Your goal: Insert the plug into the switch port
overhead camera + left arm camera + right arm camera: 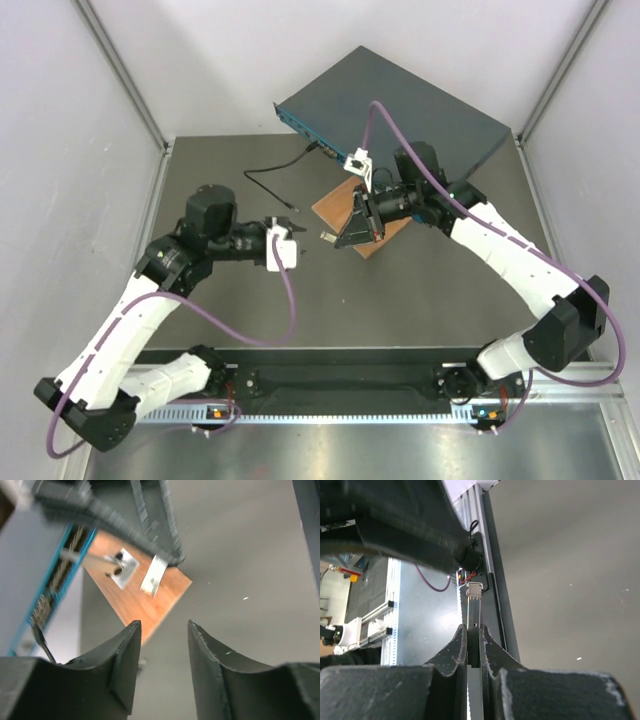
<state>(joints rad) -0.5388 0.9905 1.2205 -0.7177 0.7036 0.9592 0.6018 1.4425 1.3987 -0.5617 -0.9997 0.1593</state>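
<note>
**Switch** (410,105): large flat dark blue-grey metal box, upper centre to upper right of the overhead view, set at an angle on the dark grey table (250,310). Its teal front face (310,135) with a row of small sockets faces lower left. In the left wrist view the face runs down the left edge.

**Plug** (326,237): small silver-tipped connector on a thin flat body, at the centre of the overhead view. It is below the teal face and apart from it, not in any socket.

**Right gripper** (335,237): jaws narrow, pinching the plug's flat body. In the right wrist view the metal tip (474,591) sticks out past the fingertips.

**Left gripper** (296,243): left of centre, facing the right gripper. Jaws part-way apart, nothing between them.

**Board** (332,205): thin brown wooden rectangle, flat on the table just below the switch, partly under the right gripper.

**Cable** (270,185): thin, black, loose on the table, left of the board, one end reaching the teal face.
</note>
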